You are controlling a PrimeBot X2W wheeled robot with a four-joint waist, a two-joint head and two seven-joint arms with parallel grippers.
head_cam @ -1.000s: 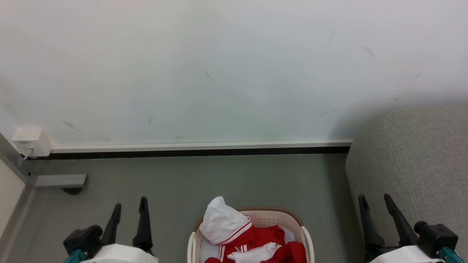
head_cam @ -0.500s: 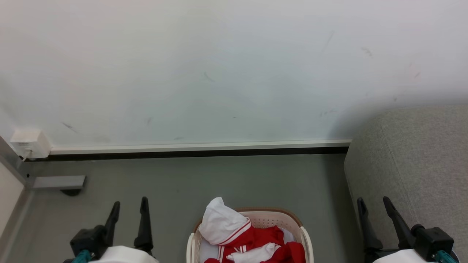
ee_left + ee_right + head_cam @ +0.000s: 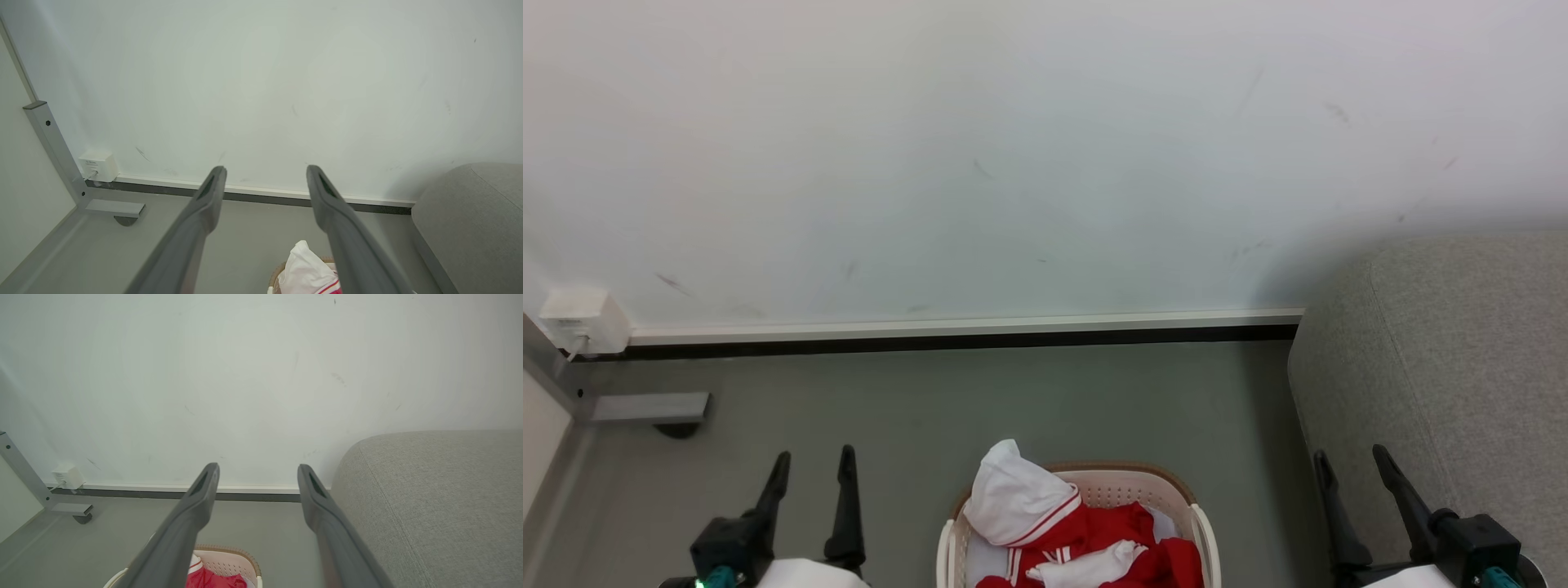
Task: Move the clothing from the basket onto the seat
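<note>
Head view: you're looking at the clothing (image 3: 1086, 539) heaped in the basket (image 3: 1131, 482) at bottom centre on the floor (image 3: 1013, 400). It's a red jersey under white pieces with red stripe trim. One white piece is peaking over the far-left rim, pointing toward the wall (image 3: 1013, 163). The frame edge is cutting off the basket's near end, so I can't tell its long axis. The seat (image 3: 1462, 367) is sitting to the right, apart from the basket. Left pincer (image 3: 814, 454) and right pincer (image 3: 1349, 454) are both hanging spread and empty. Versus a second ago, the camera is sitting shifted a touch, both pincers are riding at about the same height, and the pile is lying the same.
</note>
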